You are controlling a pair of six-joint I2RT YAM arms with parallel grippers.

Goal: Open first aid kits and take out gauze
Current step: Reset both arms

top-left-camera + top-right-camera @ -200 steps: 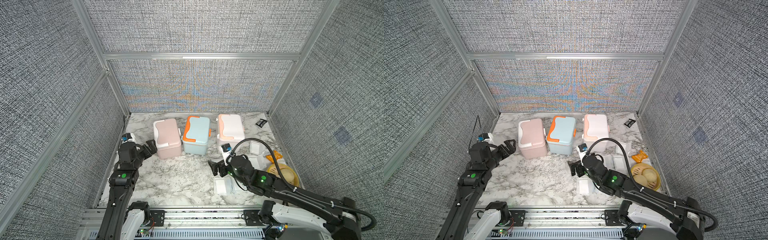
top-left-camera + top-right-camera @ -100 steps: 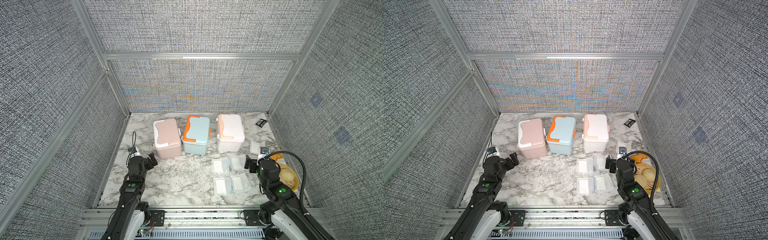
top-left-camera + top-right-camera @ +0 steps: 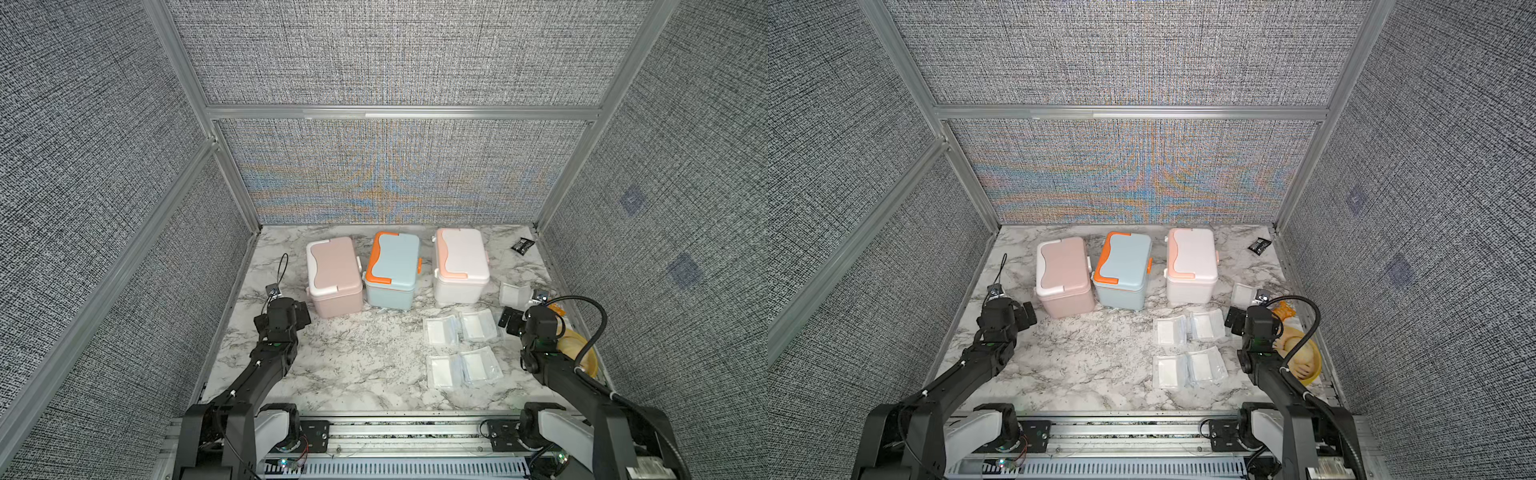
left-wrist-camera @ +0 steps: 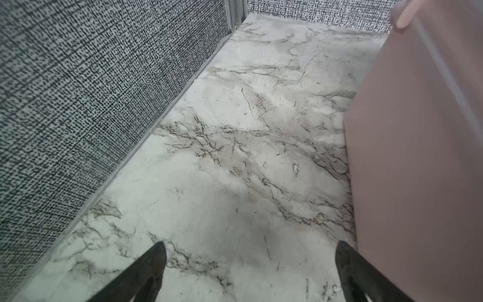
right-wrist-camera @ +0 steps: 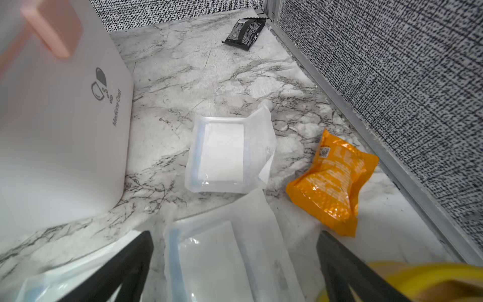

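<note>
We logged three boxes in a row, lids down: the white box [image 3: 460, 266], the blue box [image 3: 392, 270] near its left side, and the pink box [image 3: 334, 274] beyond that. Four gauze pads [image 3: 441, 331] lay flat in a two-by-two block on the table [image 3: 361, 361] just in front of the white box. A fifth pad [image 5: 224, 154] lay just right of the white box, with a sixth close in front of it. The right pincer [image 5: 235, 235] stood wide open and empty, low at the block's right edge, with the fifth pad straight ahead of its jaws. The left pincer [image 4: 251, 245] was open and empty too, beside the pink box and well apart from the white box. The pads looked near square, so no long axis mattered; the boxes ran long front-to-back. We judged the right arm nearer for any pad or white-box move, and the gauze job nearly or fully finished.
</note>
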